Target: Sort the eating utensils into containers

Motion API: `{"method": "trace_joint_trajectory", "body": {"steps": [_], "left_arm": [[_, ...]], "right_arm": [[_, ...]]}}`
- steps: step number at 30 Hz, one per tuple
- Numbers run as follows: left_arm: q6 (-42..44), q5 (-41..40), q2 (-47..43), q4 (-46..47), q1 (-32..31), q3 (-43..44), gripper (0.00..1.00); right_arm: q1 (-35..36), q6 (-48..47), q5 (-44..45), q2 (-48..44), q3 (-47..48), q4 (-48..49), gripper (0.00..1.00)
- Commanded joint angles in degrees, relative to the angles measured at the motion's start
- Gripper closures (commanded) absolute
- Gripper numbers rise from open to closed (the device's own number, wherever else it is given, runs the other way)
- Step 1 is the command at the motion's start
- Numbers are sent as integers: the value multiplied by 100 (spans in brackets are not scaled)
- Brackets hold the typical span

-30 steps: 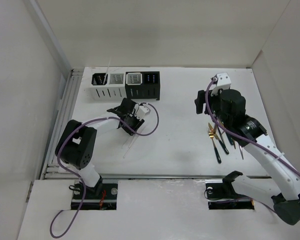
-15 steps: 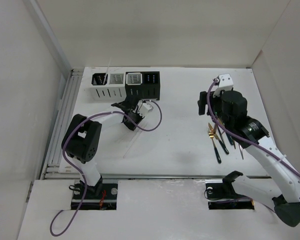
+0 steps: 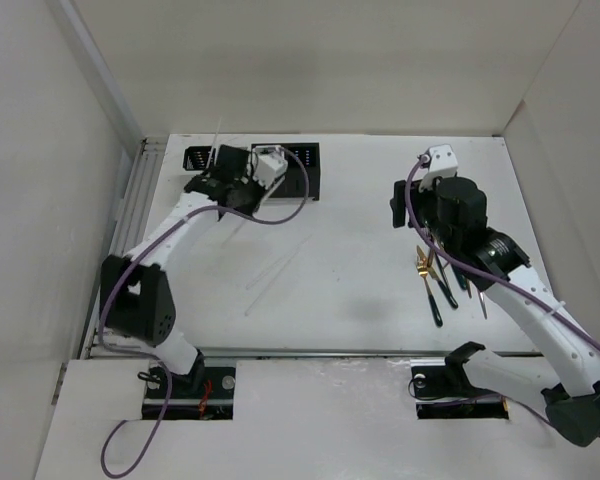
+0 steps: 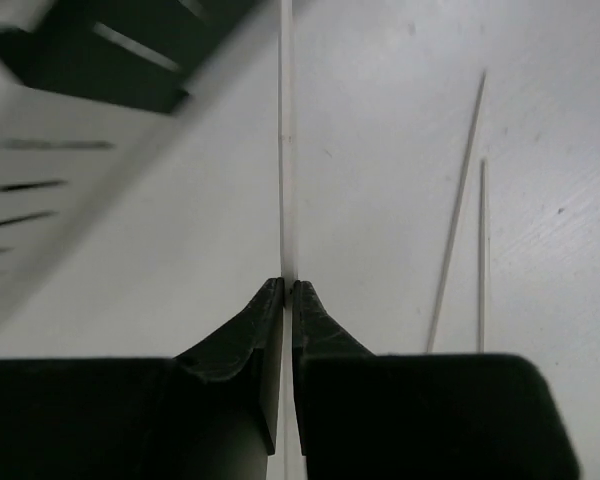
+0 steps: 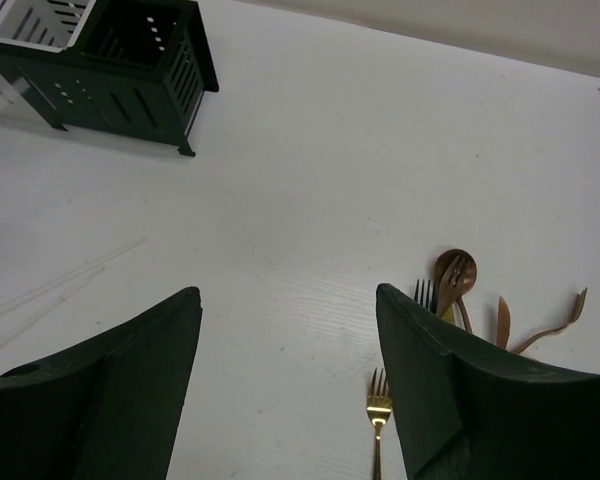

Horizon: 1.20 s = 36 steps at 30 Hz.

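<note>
My left gripper (image 3: 212, 183) is over the row of containers (image 3: 302, 172) at the back left and hides its middle. In the left wrist view it (image 4: 287, 288) is shut on a thin white stick (image 4: 286, 150) that runs forward from the jaws, beside a blurred container (image 4: 70, 110). Another white stick (image 3: 215, 140) stands in the leftmost container. My right gripper (image 3: 402, 205) is wide open and empty (image 5: 285, 295) above the table. A gold fork (image 5: 378, 415) and a copper spoon (image 5: 454, 272) lie by its right finger, part of the utensil pile (image 3: 438, 278).
Two loose white sticks (image 4: 460, 220) lie on the table right of my left gripper, faint in the top view (image 3: 270, 278). The black containers (image 5: 130, 70) show far left in the right wrist view. White walls enclose the table.
My left arm has picked up the white stick from the table just in front of the container row. The right arm has barely shifted.
</note>
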Motion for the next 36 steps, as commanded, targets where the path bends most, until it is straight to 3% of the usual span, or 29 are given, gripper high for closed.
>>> {"method": "trace_joint_trajectory", "body": {"steps": [1,3,10,14,18,27,36], "left_arm": [[246,209,-1121,342,215,719,100],[186,209,-1227,631,347,896,100],[-684,-160,-1078,3249,1481,1196,100],[-1499,471,-526,5258,2183,986,100],[-1704,867,-130,6658,2290,581,100],[-1942,1237,627,7382,2457,168,100],[-1547,1184,1014,7866,2510,-526,100]], "right_arm": [[63,-48,-239,206,122,622,25],[63,-48,-336,356,122,745,25],[63,-100,-609,1269,516,1053,25],[63,-442,-750,1980,939,1115,25],[63,-671,-802,2587,1484,1168,25],[11,-724,-917,3511,2494,1054,25],[-51,-716,-1031,3775,2724,684,24]]}}
